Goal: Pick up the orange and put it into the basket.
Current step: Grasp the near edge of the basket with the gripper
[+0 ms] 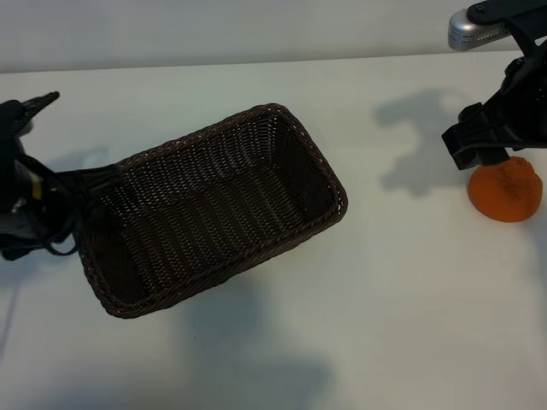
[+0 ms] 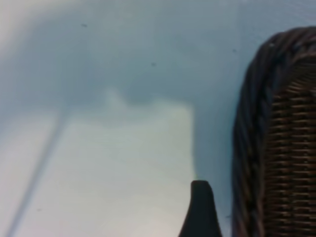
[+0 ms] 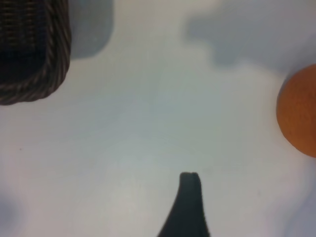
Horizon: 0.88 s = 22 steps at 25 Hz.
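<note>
Exterior view: basket (image 1: 214, 209) sits empty on the white tabletop (image 1: 402, 290), long axis diagonal. Orange (image 1: 506, 190) rests on the tabletop well to the right of the basket, not in it. Right end effector (image 1: 487, 154) hangs just above the orange's upper left edge, spread wide, gripping nothing. Left end effector (image 1: 73, 209) is right against the basket's left short end, also spread wide, nothing held. Left wrist view: one fingertip (image 2: 200, 210) just beside the basket's braided rim. Right wrist view: one fingertip (image 3: 189, 205) over bare tabletop, orange off to one side, basket corner farther away.
</note>
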Each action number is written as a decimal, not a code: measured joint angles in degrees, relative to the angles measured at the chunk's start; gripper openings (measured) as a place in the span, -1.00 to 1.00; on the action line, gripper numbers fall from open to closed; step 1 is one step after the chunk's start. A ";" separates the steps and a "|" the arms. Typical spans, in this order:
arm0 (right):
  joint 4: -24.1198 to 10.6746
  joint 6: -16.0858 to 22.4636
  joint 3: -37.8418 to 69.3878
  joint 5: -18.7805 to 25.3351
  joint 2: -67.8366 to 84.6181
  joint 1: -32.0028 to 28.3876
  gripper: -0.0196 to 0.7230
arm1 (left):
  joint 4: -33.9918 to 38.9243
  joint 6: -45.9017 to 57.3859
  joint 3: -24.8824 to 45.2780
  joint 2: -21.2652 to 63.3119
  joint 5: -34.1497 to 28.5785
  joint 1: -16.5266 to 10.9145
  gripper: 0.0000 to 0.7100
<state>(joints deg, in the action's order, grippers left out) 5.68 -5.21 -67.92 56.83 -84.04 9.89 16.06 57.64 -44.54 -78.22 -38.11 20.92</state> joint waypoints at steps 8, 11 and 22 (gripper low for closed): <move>0.00 0.00 0.00 0.00 0.00 0.00 0.66 | -5.23 -3.55 0.00 -8.58 3.56 -0.20 0.59; 0.00 0.00 0.00 0.00 0.00 0.00 0.66 | -5.90 -3.93 0.00 -10.81 4.77 -0.20 0.59; 0.00 0.00 0.00 0.00 0.00 0.00 0.66 | -6.22 -4.65 0.36 -16.25 7.96 -0.20 0.56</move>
<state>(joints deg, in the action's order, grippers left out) 5.68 -5.21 -67.92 56.83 -84.04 9.89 9.84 53.00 -44.18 -94.47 -30.15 20.72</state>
